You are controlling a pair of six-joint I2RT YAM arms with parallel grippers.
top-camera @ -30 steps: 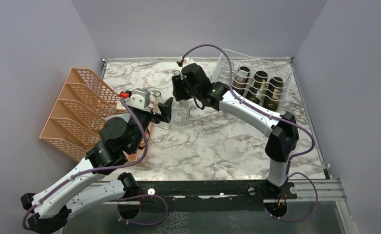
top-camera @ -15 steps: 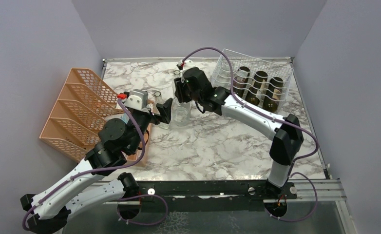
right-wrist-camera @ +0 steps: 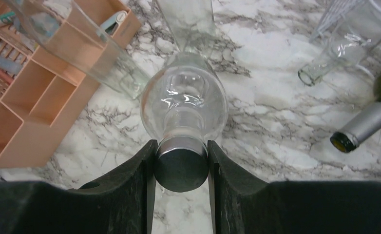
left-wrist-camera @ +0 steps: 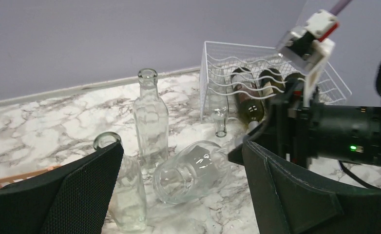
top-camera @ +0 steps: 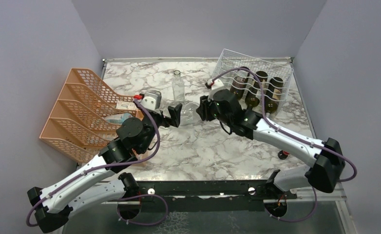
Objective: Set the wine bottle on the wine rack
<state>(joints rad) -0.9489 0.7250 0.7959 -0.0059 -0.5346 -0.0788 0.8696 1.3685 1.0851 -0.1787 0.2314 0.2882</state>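
Note:
A round clear wine bottle [right-wrist-camera: 183, 100] is held tilted by its neck over the marble table [top-camera: 213, 146], its base towards my left arm. My right gripper [right-wrist-camera: 181, 166] is shut on its dark cap, well above the table; this gripper [top-camera: 201, 108] also shows in the top view beside the bottle [top-camera: 188, 113]. My left gripper [left-wrist-camera: 181, 156] stands wide open high above the table, not touching the bottle. The white wire wine rack [top-camera: 227, 66] stands at the back right with three dark bottles [top-camera: 259, 87] in it.
A tall clear bottle [top-camera: 178, 87] stands upright behind the tipped one, and another clear bottle [left-wrist-camera: 123, 195] stands by my left finger. A clear bottle [left-wrist-camera: 221, 124] lies in the rack, its neck sticking out at the front. The orange mesh organizer [top-camera: 76, 109] and an orange compartment tray [right-wrist-camera: 42, 92] sit at the left.
My right gripper closed on the bottle's cap and swung down and right, tipping the bottle from upright into a lean. My left arm moved a little to the right.

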